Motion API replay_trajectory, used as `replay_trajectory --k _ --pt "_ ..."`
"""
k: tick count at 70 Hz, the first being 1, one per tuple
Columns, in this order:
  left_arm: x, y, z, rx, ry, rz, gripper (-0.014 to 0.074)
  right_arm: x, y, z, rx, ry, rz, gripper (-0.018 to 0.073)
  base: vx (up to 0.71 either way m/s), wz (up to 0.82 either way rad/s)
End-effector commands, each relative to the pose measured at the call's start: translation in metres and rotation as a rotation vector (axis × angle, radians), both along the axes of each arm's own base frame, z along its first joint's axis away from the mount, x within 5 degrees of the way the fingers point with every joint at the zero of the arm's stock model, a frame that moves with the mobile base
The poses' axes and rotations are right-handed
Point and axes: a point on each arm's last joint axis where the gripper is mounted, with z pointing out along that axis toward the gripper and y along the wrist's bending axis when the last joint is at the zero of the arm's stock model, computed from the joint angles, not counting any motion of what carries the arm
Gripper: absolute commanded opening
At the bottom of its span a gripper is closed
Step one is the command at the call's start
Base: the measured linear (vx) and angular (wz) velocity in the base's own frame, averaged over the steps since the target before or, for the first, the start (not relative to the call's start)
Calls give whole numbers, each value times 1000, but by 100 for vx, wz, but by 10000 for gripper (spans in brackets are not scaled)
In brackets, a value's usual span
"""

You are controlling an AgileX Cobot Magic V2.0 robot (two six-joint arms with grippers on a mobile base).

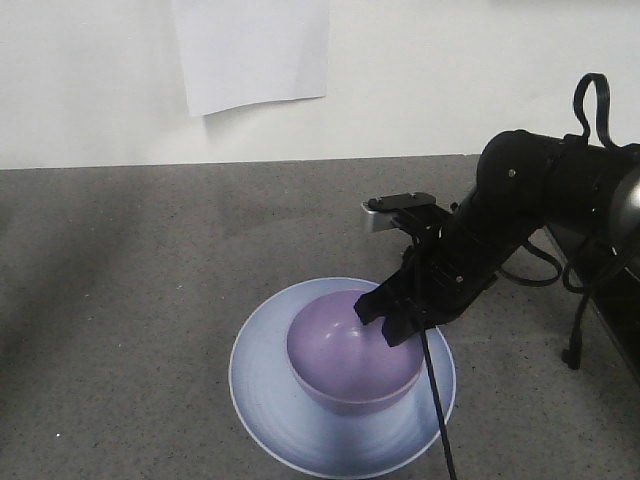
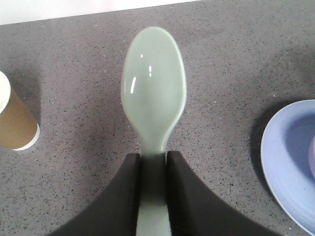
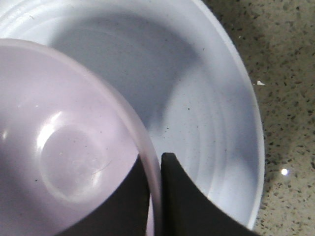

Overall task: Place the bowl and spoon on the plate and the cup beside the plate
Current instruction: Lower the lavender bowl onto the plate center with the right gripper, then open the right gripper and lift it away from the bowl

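Note:
The lavender bowl (image 1: 340,358) stands in the middle of the pale blue plate (image 1: 268,392). My right gripper (image 1: 395,322) is shut on the bowl's right rim. In the right wrist view one finger is inside the bowl (image 3: 64,147) and the other outside, over the plate (image 3: 206,108), with the gripper (image 3: 155,162) pinching the rim. In the left wrist view my left gripper (image 2: 153,156) is shut on the handle of the mint-green spoon (image 2: 153,88), held above the grey table. The brown paper cup (image 2: 15,123) stands upright at the left edge, and the plate (image 2: 288,157) shows at the right.
The grey speckled tabletop (image 1: 120,300) runs back to a white wall with a paper sheet (image 1: 255,50) taped on it. A black cable (image 1: 438,410) hangs from the right arm across the plate's right side. Dark equipment (image 1: 600,300) borders the table's right edge.

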Motion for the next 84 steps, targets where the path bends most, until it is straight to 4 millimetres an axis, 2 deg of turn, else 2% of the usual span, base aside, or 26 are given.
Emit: replay_trajectory --k 1,10,21,54,62,84 --pt "-1 -1 13 -26 -88 -1 -6 0 1 22 46 -71 -4 6 0 0" --pt "-1 -1 13 -26 -88 -1 -6 0 1 22 45 -76 -5 29 0 0" --pt "-1 -1 13 -26 -88 -1 -6 1 1 22 43 -77 -4 102 0 0" --pt "-1 -1 13 -26 -88 -1 -6 2 -1 23 43 -98 -12 478 0 0" --pt "-1 -1 13 -26 -88 -1 -6 1 -1 28 50 -117 -14 505 0 0" --pt "-1 -1 13 -26 -88 -1 -6 -10 -10 54 26 -206 -6 504 0 0"
